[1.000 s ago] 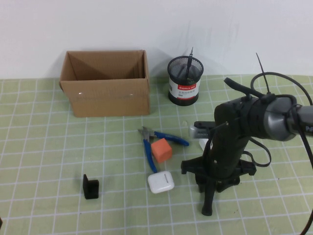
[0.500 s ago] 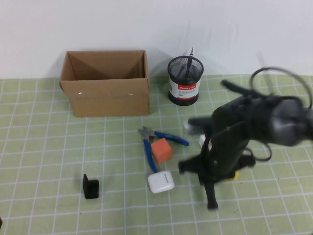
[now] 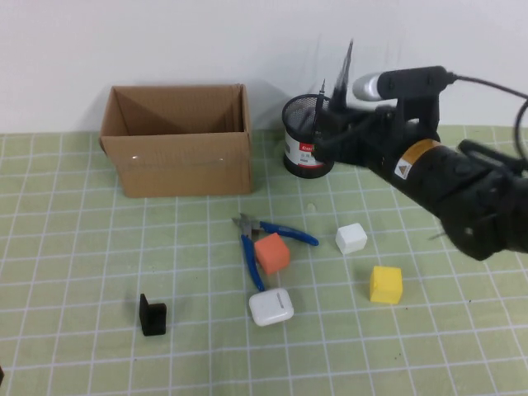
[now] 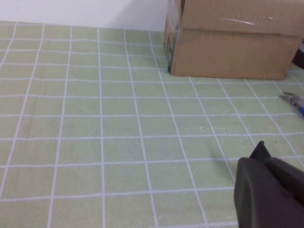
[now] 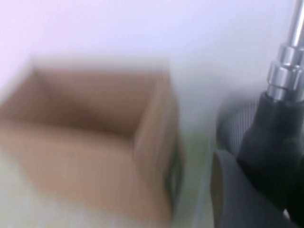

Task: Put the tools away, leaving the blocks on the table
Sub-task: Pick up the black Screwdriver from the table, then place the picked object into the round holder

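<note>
My right pincer [image 3: 337, 106], clamped on the thick black-handled screwdriver [image 5: 278, 142], hovers over the far black mesh pen cup [image 3: 311, 136], needing a tip-up lowering inside; my left pincer [image 4: 270, 194] sits parked near-left, grip unclear.

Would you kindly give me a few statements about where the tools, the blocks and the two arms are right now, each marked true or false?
1. The blue-handled small pliers lie on the pale green gridded table beside the orange cube. True.
2. The right end effector holds the thick black-handled screwdriver above the black mesh pen cup. True.
3. The yellow cube sits inside the brown cardboard box. False: it rests on the table, near the white cube.
4. The thin black precision screwdriver lies flat on the mat. False: it stands in the mesh cup.
5. The left end effector grips the pliers. False: it is low over bare mat, away from them.
</note>
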`<action>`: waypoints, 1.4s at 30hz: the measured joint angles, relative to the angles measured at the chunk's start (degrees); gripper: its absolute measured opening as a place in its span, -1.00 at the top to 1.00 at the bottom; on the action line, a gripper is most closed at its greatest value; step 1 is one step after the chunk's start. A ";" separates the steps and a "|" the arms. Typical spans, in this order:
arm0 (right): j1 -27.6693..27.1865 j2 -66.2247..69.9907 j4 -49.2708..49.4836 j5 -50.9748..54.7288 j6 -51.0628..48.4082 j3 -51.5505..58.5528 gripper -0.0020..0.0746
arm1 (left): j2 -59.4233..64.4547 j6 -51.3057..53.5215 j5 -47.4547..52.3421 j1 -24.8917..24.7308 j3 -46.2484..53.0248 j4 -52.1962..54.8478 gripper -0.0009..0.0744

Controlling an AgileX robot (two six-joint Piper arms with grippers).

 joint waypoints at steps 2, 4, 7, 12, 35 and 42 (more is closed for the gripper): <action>-0.82 3.85 0.22 -10.40 -1.99 -0.68 0.55 | 0.00 0.00 0.00 0.00 0.00 0.00 0.99; -1.37 7.43 1.36 -16.92 -4.76 -3.01 0.55 | 0.00 0.00 0.00 0.00 0.00 0.00 0.99; -1.59 12.78 5.26 -19.64 -11.41 -8.88 0.55 | 0.00 0.00 0.00 0.00 0.00 0.00 0.98; -2.18 21.72 8.34 -18.83 -18.95 -20.18 0.55 | 0.00 0.00 0.00 0.00 0.00 0.00 0.99; -2.40 27.03 13.52 -1.42 -25.16 -30.46 0.22 | 0.00 0.00 0.00 0.00 0.00 0.00 0.99; -0.77 14.28 11.94 18.97 -22.22 -30.36 0.22 | 0.00 0.00 0.00 0.00 0.00 0.00 0.98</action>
